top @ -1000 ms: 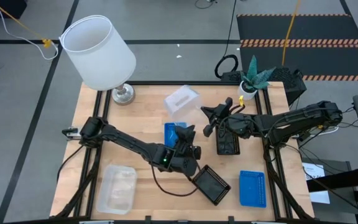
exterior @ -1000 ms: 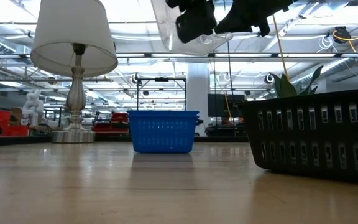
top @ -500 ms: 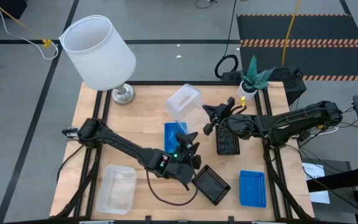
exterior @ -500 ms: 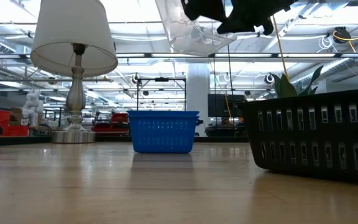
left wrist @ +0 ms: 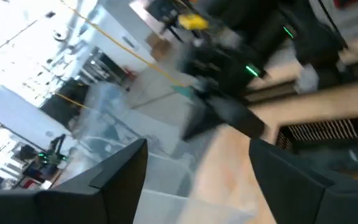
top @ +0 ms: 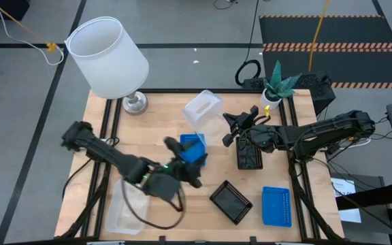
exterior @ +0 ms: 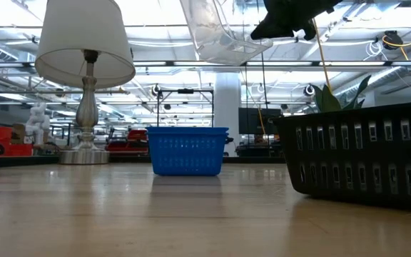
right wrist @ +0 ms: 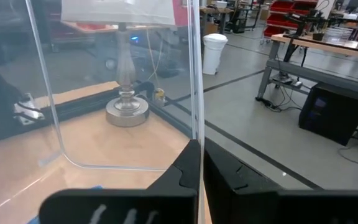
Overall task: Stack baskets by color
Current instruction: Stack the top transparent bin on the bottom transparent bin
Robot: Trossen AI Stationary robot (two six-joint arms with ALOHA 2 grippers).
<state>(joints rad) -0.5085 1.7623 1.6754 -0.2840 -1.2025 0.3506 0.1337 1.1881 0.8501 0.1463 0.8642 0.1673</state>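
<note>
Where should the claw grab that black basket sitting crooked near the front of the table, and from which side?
Take the black basket by one long rim wall, coming straight down from above. It sits open side up and turned diagonally, so the claw should rotate to match that wall, one finger inside, one outside. It stands apart from the blue basket, leaving room.

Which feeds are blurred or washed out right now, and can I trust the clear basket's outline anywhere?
Left wrist view: heavy motion smear; only the left gripper's dark fingers read clearly. High view: the left arm is blurred, the rest is sharp. Low view: bright ceiling lights behind the raised clear basket, its edges faint. Right wrist view: sharp, and the basket wall shows as a clean rim line in the right gripper.
</note>
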